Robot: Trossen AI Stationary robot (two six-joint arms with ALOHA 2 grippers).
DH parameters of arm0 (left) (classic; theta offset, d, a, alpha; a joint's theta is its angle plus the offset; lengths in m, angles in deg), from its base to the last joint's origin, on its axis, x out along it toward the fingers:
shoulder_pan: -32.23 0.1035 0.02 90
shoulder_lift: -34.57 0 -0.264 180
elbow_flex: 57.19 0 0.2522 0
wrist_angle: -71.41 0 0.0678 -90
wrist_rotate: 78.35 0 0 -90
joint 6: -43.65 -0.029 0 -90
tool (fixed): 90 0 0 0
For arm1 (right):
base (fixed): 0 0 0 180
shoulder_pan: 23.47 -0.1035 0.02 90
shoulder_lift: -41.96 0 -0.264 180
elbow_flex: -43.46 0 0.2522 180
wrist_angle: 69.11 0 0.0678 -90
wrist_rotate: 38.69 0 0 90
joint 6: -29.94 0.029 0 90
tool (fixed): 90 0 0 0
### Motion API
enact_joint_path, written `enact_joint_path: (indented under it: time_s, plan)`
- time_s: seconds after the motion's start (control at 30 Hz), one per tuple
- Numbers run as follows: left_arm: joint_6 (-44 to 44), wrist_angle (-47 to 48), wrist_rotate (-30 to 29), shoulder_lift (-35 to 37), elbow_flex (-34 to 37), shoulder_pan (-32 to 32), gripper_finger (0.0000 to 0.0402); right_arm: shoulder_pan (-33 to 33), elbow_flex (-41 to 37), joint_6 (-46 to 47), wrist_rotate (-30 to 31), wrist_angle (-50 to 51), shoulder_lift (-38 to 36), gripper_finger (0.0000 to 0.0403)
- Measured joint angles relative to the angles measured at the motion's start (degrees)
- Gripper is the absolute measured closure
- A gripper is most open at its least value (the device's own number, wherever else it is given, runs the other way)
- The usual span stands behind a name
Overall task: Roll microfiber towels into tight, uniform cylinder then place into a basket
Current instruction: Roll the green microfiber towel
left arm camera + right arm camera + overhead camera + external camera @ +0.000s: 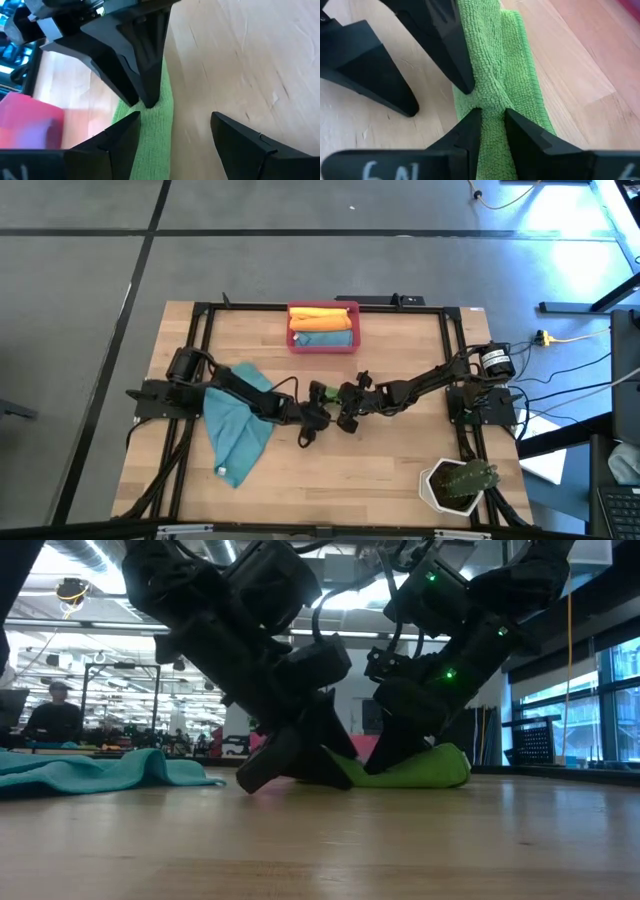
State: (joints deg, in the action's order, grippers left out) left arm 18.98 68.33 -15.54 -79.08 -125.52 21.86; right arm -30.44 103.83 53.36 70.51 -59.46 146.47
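Wooden table [380, 460], right hand [492, 117] pinching green towel [505, 65], left hand [175, 132] spread

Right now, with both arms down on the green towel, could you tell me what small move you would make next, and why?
Probably close the left pincer on the green towel. It stands open with one finger on the cloth and one on bare table, while the right pincer already pinches a fold, so only one side is gripped for rolling.

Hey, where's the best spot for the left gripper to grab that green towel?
Probably the green towel's long edge beside the right gripper's pinch, coming from above: it lies as a narrow folded strip flat on the table, and the open left gripper already straddles one edge.
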Motion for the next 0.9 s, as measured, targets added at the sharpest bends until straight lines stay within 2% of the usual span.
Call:
enact_joint_path:
  time_s: [0.47,0.6,0.77,0.9]
  plan:
    - [2.1,2.13,-0.33,0.17,-0.04,2.3,0.0168,0.0,0.0,0.16,-0.04,0.06,0.0,0.0309]
    - [2.69,3.02,-0.23,0.17,-0.04,3.44,0.0168,0.07,0.0,0.2,-1.85,0.15,-0.02,0.0309]
    - [2.72,3.31,2.56,0.22,-0.04,5.6,0.0169,0.07,0.0,0.17,-1.9,0.14,-0.02,0.0309]
    - [1.97,3.26,5.26,0.02,-0.04,7.42,0.0186,0.07,-0.02,0.17,-1.99,0.12,-0.02,0.0309]
